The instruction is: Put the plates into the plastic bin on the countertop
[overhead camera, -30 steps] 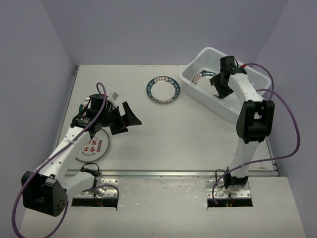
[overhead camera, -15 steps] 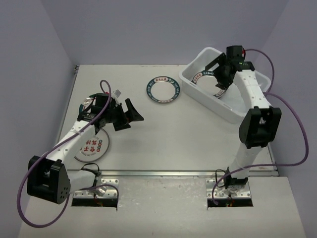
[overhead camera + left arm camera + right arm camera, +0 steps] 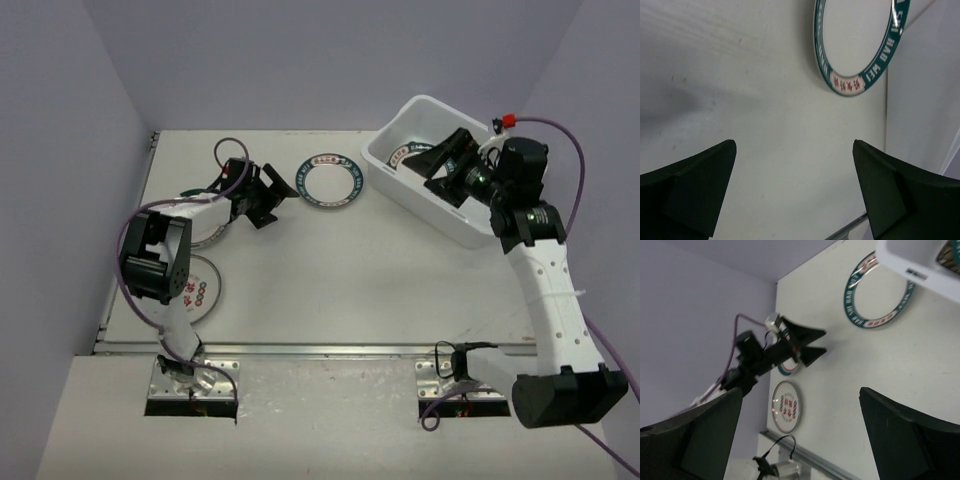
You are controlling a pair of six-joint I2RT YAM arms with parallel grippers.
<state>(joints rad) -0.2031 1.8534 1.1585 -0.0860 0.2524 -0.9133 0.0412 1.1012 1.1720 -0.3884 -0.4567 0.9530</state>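
Note:
A round white plate with a teal rim [image 3: 330, 180] lies on the countertop [image 3: 380, 270] just left of the plastic bin [image 3: 480, 232]. My left gripper [image 3: 280, 207] stands open a little to the plate's left, pointing at it; in the left wrist view the plate [image 3: 860, 45] lies beyond the empty gripper [image 3: 794, 145]. A lettered plate [image 3: 195, 290] sits at the near left, and a further plate [image 3: 207, 228] shows partly under the left arm. My right gripper [image 3: 422, 168] hangs open and empty over the bin, where a teal-rimmed plate [image 3: 400, 157] peeks out.
The bin fills the far right corner. A metal rail [image 3: 330, 350] runs along the front edge. Purple cables loop beside both arms. In the right wrist view the bin's corner [image 3: 917, 262], the teal-rimmed plate [image 3: 877, 297] and the left gripper [image 3: 802, 342] show beyond the right gripper [image 3: 801, 390].
My right gripper opened fully and lifted out of the bin. The left arm folded back, and its gripper moved down toward the teal-rimmed plate.

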